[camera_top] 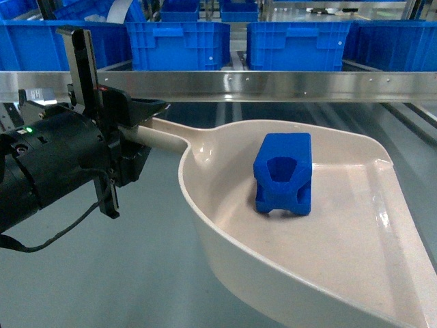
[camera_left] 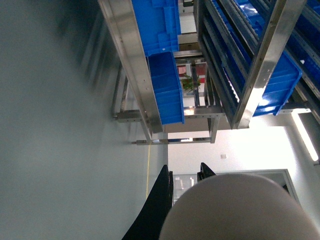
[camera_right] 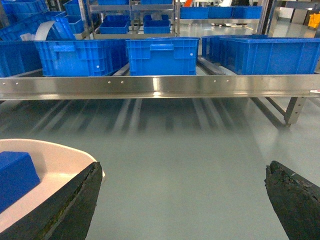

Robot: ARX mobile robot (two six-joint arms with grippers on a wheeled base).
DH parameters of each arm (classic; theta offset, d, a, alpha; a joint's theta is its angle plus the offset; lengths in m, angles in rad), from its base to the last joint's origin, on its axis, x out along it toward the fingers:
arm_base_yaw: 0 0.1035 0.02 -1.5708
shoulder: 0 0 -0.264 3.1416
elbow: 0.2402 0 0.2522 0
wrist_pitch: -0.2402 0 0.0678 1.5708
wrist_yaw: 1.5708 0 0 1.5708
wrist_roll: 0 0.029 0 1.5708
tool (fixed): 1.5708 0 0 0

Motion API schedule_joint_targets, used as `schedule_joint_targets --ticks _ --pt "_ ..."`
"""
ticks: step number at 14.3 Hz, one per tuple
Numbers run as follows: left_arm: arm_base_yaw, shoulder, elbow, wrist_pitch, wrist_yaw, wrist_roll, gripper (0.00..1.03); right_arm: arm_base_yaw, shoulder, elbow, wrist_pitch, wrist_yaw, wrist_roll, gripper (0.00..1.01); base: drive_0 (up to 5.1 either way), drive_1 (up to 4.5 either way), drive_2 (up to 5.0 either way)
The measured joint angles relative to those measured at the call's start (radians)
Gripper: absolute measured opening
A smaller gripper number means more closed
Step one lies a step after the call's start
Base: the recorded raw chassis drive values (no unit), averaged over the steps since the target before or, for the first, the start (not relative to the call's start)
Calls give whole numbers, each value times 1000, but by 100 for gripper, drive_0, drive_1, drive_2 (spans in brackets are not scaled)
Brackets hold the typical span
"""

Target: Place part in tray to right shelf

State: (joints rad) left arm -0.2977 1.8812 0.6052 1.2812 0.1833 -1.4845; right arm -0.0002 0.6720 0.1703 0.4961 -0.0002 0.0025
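So the small bright-blue blocky plastic part (camera_top: 283, 173) sat inside the wide cream plastic dustpan-shaped tray (camera_top: 355, 273), held up in front of the stainless-steel shelf (camera_top: 273, 85) with big blue crates (camera_top: 293, 45). Left tool (camera_top: 140, 133) was clamped on the tray's handle; right tool (camera_right: 185, 200) hung with fingers apart, holding nothing.

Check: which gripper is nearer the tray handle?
Left. The left gripper is clamped on the tray handle; the right gripper hangs open beside the tray's rim, away from the handle.

glossy cream plastic tray (camera_top: 382, 239), brushed-steel shelf (camera_top: 273, 85)
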Motion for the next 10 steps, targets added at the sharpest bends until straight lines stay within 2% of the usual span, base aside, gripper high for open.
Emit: schedule_joint_targets --ticks 4,10 --pt "0 0 0 -2 -1 0 12 0 0 0 -3 0 0 98 312 174 -496" --pt "-3 0 0 -3 0 0 12 0 0 0 -2 0 0 98 20 431 -391"
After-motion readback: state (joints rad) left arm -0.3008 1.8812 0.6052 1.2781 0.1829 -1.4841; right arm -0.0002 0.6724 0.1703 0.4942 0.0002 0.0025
